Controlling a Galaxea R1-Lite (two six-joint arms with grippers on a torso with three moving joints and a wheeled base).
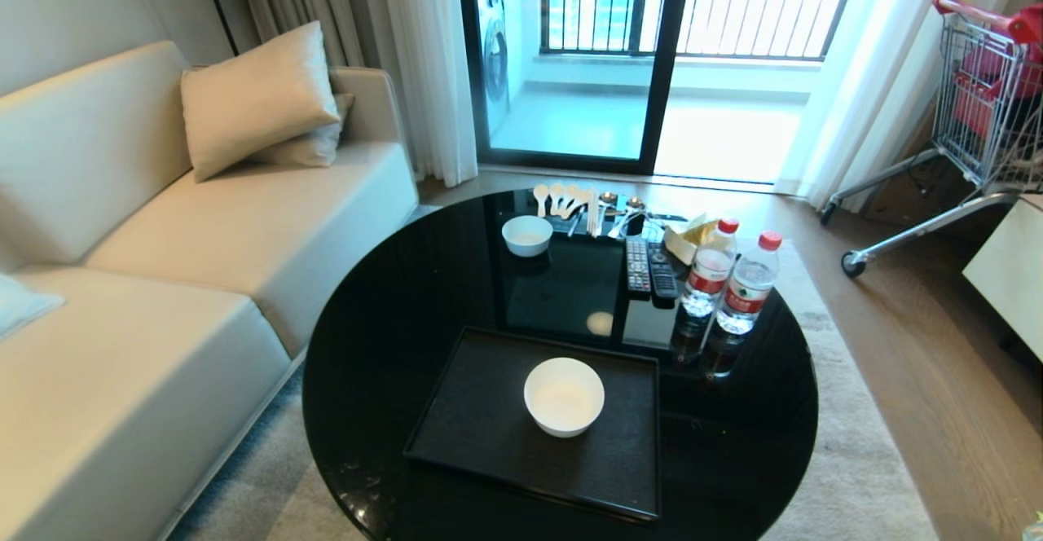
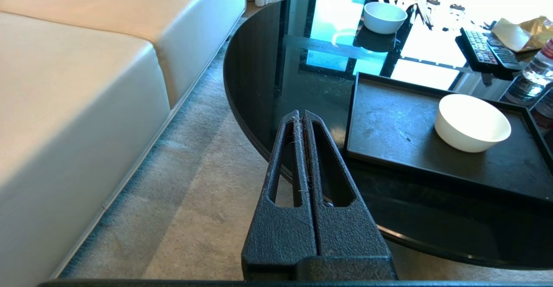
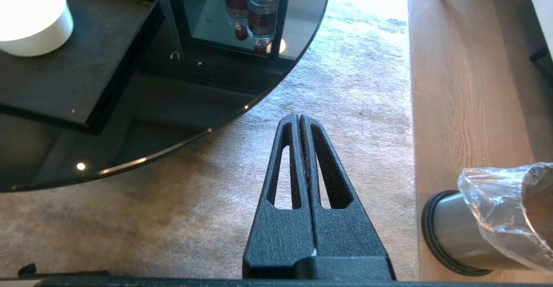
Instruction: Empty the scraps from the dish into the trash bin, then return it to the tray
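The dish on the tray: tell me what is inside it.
The dish sits upright on the tray and looks empty in the head view: only plain white interior, no scraps. The wrist views do not show its bottom.

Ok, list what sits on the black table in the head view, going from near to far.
tray with the dish on it → two water bottles → remote controls → smaller white bowl → row of spoons at the far edge.

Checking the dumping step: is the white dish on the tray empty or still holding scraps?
Empty: the dish sits upright on the tray, its inside plain white.
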